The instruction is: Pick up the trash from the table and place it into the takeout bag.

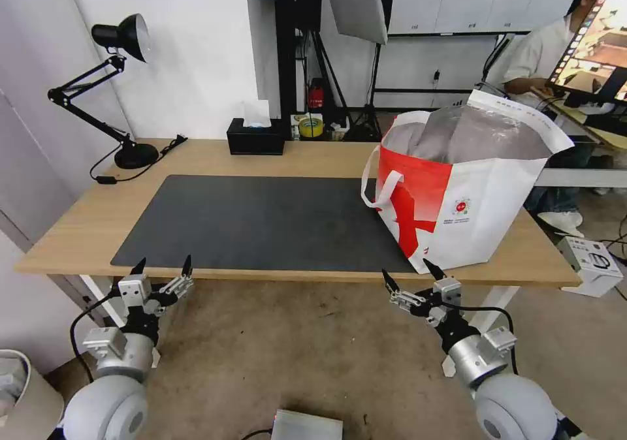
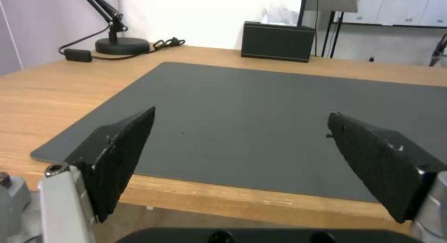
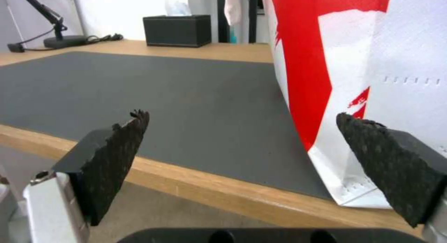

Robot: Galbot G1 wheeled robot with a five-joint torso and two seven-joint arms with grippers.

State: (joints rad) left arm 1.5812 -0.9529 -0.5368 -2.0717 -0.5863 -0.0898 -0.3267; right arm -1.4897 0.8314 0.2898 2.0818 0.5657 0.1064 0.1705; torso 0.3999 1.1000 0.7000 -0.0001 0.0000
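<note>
Both arms hang low off the near edge of the table (image 1: 85,231). Left gripper (image 1: 162,268) at 7 o'clock in the head view, right gripper (image 1: 413,275) at 5 o'clock. Each has its jaws spread wide with nothing between them; the wrist views confirm that.

Takeout bag (image 1: 470,192) stands upright on the table's right end at 2 o'clock, partly on the dark grey mat (image 1: 261,221), foil mouth open upward, a strap handle hanging on its left face. The right gripper sits just in front of its near bottom corner.

No bowl, tray, tissue or clear bag visible on the mat or the wood. Contents of the takeout bag can't be seen from here. On the table besides: black tissue box (image 1: 256,136) at 12 o'clock and desk lamp (image 1: 114,81) at 10 o'clock, neither is trash.

My read: collection looks finished or nearly so. To do this step well, check the surface before reaching, keep the right arm clear of the bag wall so it doesn't tip, leave the tissue box alone.
</note>
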